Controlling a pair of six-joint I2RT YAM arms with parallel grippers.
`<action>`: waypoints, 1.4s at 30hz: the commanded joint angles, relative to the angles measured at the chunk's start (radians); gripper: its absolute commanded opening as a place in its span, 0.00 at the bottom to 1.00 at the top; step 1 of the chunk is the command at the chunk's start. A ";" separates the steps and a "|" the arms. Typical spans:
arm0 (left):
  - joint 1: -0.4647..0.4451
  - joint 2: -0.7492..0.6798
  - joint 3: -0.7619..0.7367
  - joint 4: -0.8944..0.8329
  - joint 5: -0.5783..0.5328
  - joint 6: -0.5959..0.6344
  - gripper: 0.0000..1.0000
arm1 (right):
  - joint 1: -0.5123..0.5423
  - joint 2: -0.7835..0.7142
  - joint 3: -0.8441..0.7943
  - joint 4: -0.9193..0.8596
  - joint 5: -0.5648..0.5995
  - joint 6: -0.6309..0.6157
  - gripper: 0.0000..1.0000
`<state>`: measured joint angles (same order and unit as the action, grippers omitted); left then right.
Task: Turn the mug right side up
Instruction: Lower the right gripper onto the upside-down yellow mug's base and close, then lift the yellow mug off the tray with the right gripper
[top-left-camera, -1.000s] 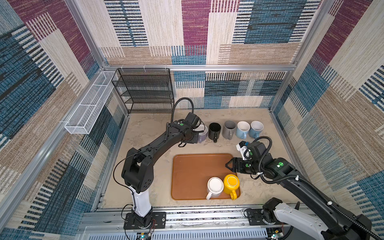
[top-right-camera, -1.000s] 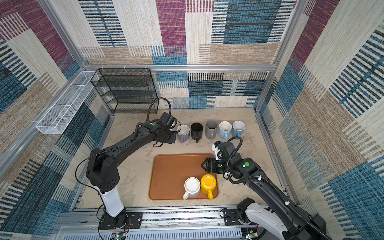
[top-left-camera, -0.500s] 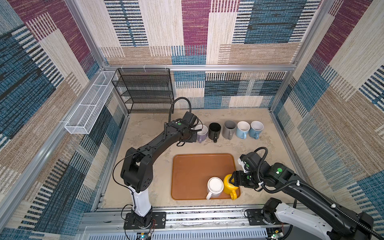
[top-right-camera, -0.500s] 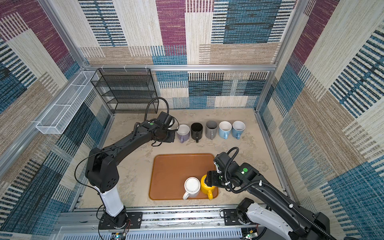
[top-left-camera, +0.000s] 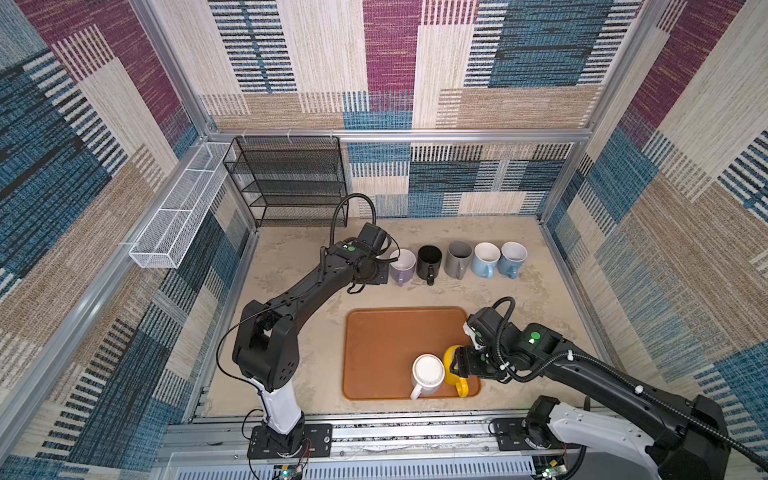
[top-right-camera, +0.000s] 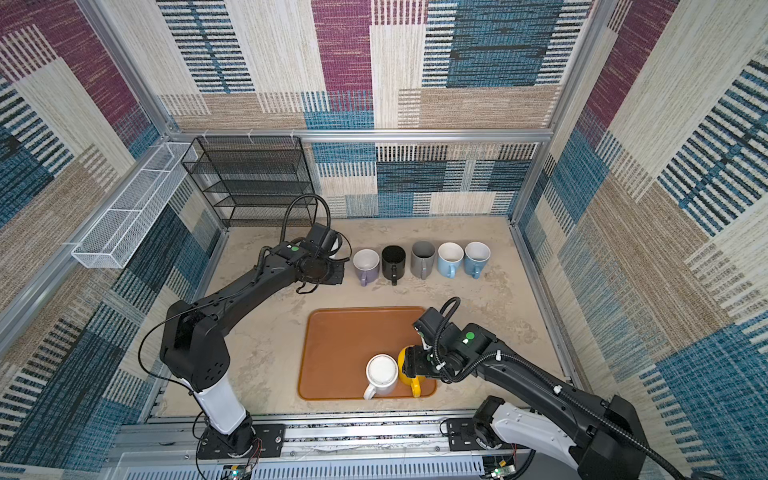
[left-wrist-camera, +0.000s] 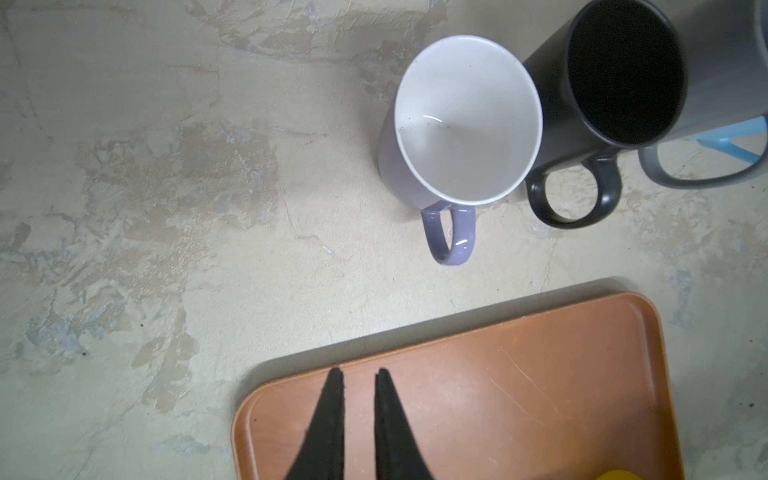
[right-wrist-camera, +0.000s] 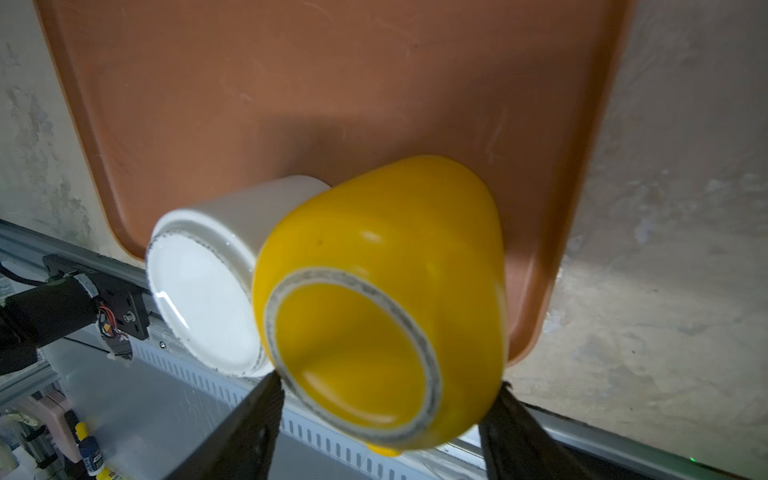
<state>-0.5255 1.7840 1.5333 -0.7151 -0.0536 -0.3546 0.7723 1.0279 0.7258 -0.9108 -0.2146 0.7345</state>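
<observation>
Right jaws: wide, one on each side of the yellow mug (right-wrist-camera: 374, 232), with the tips at its wall. Whether they are pressing it yet cannot be told.
Yellow mug: upside down on the near right corner of the tray (right-wrist-camera: 291, 83), handle toward the near edge, not yet turned.
Neighbour: the white mug (right-wrist-camera: 199, 291), also upside down, touches the yellow mug's left side.
Left jaws: nearly closed with a narrow gap, empty, far off by the purple mug (left-wrist-camera: 465, 124), which is upright at the left end of the row on the tabletop (left-wrist-camera: 124, 166).
Risk, slip: the yellow wall is glossy and bulges, narrowing toward the foot, so a grip high on it would likely slide off as the mug rises.
Risk, knock: the left jaw sits just where the two mugs meet, so closing or lifting could shove or tip the white mug.
Risk, rim: turning the mug low could catch the handle on the tray's raised lip.
Materials: glazed ceramic mugs with rough unglazed foot rings, a smooth scuffed brown plastic tray, and a mottled, matte, stone-like tabletop.
</observation>
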 joint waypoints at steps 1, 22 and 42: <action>0.003 -0.013 -0.008 -0.010 -0.020 0.027 0.12 | 0.001 0.035 -0.006 0.100 0.010 -0.008 0.73; 0.045 -0.095 -0.093 -0.010 -0.036 0.014 0.09 | -0.134 0.306 0.183 0.151 0.157 -0.192 0.44; 0.057 -0.122 -0.130 -0.008 -0.045 0.013 0.05 | -0.136 0.449 0.337 0.032 0.251 -0.207 0.42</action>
<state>-0.4713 1.6669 1.4078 -0.7223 -0.0834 -0.3450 0.6373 1.4689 1.0504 -0.8608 0.0086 0.5339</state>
